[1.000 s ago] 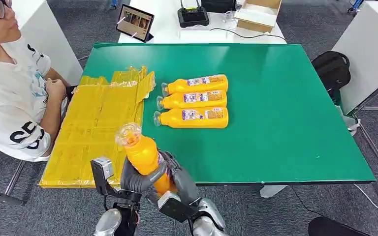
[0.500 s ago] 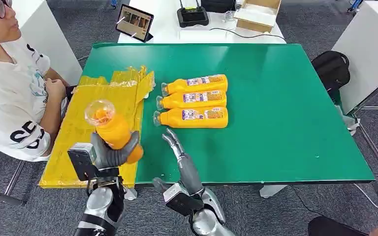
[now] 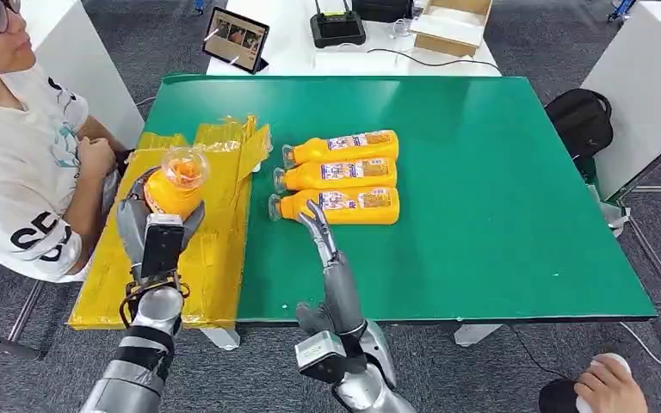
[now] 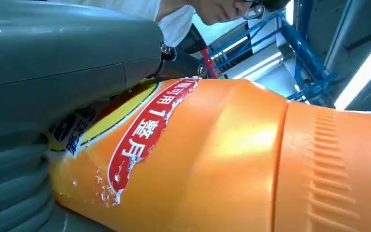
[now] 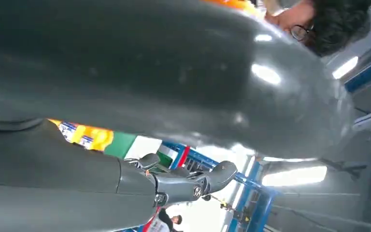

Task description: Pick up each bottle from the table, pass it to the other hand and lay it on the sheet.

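My left hand (image 3: 151, 231) grips an orange bottle (image 3: 176, 183) upright above the yellow sheet (image 3: 215, 249) on the table's left side, clear cap toward me. In the left wrist view the same bottle (image 4: 232, 159) shows its red and yellow label, pressed against my grey thumb (image 4: 67, 53). Three more orange bottles (image 3: 340, 177) lie side by side on the green table (image 3: 499, 215), caps toward the sheet. My right hand (image 3: 325, 249) is open with fingers straight, its tips high above the table.
A person in a white shirt (image 3: 17, 172) sits close to the sheet's left edge. A tablet (image 3: 236, 39), a black device (image 3: 337, 28) and a cardboard box (image 3: 449, 24) stand on the white table behind. A black bag (image 3: 580, 119) lies at the right.
My left hand has carried the bottle from the table's near edge up and over the sheet. My right hand has let go and moved up.
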Tool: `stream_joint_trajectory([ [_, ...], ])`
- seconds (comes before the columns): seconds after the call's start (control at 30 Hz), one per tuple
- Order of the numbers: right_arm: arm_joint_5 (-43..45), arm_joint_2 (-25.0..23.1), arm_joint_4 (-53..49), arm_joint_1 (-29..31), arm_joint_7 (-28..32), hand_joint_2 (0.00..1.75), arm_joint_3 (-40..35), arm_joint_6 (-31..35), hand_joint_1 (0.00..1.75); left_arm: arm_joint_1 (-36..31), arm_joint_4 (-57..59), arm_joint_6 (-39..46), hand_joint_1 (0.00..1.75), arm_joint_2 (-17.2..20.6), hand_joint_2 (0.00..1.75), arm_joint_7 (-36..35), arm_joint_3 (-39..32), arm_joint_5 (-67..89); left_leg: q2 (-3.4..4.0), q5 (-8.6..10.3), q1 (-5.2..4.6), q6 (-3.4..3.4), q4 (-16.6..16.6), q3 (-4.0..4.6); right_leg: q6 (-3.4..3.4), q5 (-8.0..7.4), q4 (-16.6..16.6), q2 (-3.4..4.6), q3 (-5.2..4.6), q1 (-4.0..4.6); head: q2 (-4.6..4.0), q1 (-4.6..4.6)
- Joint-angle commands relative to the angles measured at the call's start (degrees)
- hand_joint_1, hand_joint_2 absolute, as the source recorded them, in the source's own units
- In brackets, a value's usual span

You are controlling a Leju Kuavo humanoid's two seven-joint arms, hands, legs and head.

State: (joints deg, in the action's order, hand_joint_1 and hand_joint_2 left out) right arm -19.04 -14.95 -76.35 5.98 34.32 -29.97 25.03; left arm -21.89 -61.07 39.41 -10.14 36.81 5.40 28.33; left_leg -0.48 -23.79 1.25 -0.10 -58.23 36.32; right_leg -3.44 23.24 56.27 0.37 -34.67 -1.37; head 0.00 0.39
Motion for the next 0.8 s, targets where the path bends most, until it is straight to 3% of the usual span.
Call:
stream_joint_trajectory([
  [0.03, -0.38, 2.43, -0.84, 1.97, 2.07, 0.0, -3.74, 1.37, 0.0, -7.89, 11.25, 0.59, 1.75, 2.31, 1.75, -9.31, -13.4, 44.59, 0.13, -0.11, 0.02, 0.06, 0.01, -0.24, 0.15, 0.06, -0.03, 0.06, 0.22, 0.06, 0.0, 0.02],
  [0.07, -0.49, 2.57, -0.77, 2.28, 1.95, 0.0, -4.22, 1.4, 0.0, -9.12, 13.74, 0.59, 1.75, 2.94, 1.75, -9.0, -14.13, 45.9, 0.14, -0.06, 0.02, 0.03, 0.02, -0.16, 0.13, 0.02, -0.02, 0.08, 0.12, 0.05, 0.0, 0.02],
  [0.1, -0.62, 2.68, -0.51, 2.62, 2.16, 0.0, -4.6, 1.51, 0.0, -11.11, 18.47, 0.59, 1.75, 6.32, 1.75, -13.32, -10.9, 55.73, 0.18, -0.1, 0.03, 0.04, 0.01, -0.29, 0.2, 0.06, 0.0, 0.09, 0.23, 0.08, 0.0, 0.02],
  [0.17, 0.31, 2.79, 0.44, 3.26, 2.61, 0.0, -5.12, 0.52, 0.0, -13.74, 25.93, 0.59, 1.75, 10.35, 1.75, -12.67, -6.8, 60.01, 0.14, -0.05, 0.03, 0.03, 0.06, -0.32, 0.22, 0.03, -0.03, 0.04, 0.26, 0.08, 0.0, 0.02],
  [0.27, 1.25, 2.63, 1.72, 3.67, 3.04, 0.0, -5.32, 0.23, 0.0, -16.55, 35.33, 0.59, 1.75, 13.25, 1.75, -11.77, -4.57, 60.11, 0.27, -0.03, 0.02, 0.01, 0.1, -0.35, 0.22, -0.01, -0.04, 0.16, 0.21, 0.07, 0.0, 0.0],
  [0.33, 1.38, 2.69, 1.96, 3.62, 3.18, 0.0, -5.42, -0.15, 0.0, -18.1, 40.7, -0.91, 1.75, 14.32, 1.75, -12.89, -1.57, 61.47, 0.27, 0.0, 0.04, -0.02, 0.1, -0.37, 0.23, 0.01, -0.01, 0.08, 0.22, 0.08, 0.0, 0.0],
  [0.53, 2.1, 2.54, 2.46, 3.11, 3.07, 0.0, -5.39, -1.23, 0.0, -18.58, 43.14, -8.93, 1.75, 15.53, 1.75, -14.21, -1.43, 59.55, 0.28, 0.0, 0.05, -0.06, 0.05, -0.24, 0.16, 0.03, 0.05, 0.08, 0.11, 0.07, 0.0, 0.0],
  [0.8, 1.89, 2.24, 4.22, 2.8, 1.68, 0.0, -5.39, -2.4, 0.0, -19.56, 44.86, -20.92, 1.75, 15.11, 1.75, -15.79, -5.39, 53.95, 0.21, 0.04, 0.05, -0.08, 0.06, -0.15, 0.16, 0.0, 0.04, 0.05, 0.05, 0.07, 0.0, 0.0],
])
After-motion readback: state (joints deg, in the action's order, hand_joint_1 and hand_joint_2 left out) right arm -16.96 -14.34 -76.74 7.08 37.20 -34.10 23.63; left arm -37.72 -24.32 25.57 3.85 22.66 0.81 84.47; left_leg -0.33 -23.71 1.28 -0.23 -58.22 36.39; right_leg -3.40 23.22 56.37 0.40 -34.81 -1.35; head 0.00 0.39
